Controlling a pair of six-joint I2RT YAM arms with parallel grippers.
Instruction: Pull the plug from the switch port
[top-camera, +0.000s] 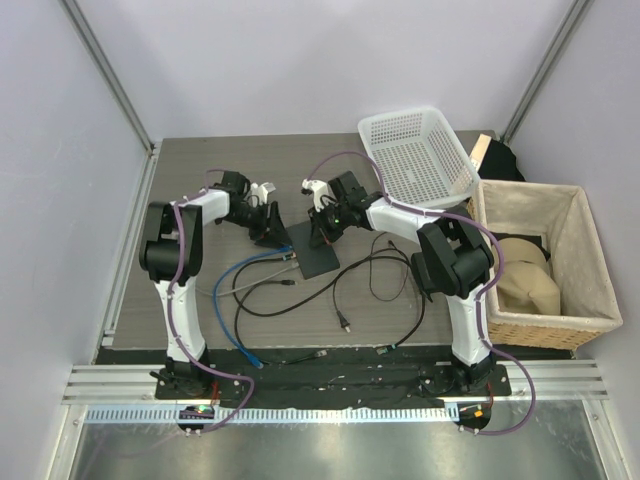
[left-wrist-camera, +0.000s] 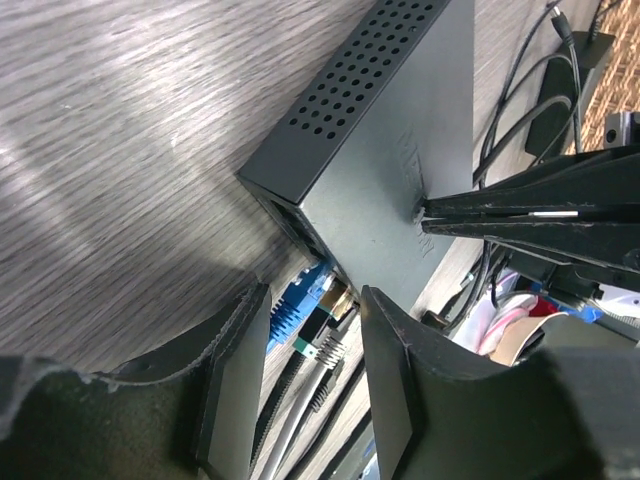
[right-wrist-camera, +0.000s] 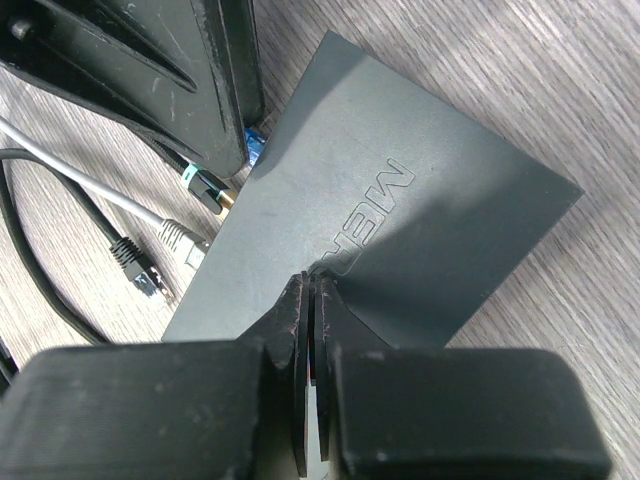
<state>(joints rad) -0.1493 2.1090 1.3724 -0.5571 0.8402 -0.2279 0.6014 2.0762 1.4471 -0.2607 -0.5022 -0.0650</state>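
Although the table (top-camera: 200, 170) bears a white mesh basket (top-camera: 418, 155) tilted over its far right corner, the flat dark-grey switch (left-wrist-camera: 385, 180) lies at the middle, well apart from every edge. The right gripper (right-wrist-camera: 310, 292) has its jaws pressed together, tips touching the switch's top. The left gripper (left-wrist-camera: 315, 300) stands part open, its fingers flanking a blue plug (left-wrist-camera: 298, 308) and a green-banded plug (left-wrist-camera: 322, 338). The blue plug seems seated in the switch port (left-wrist-camera: 292, 222), on the edge facing the table's near left corner.
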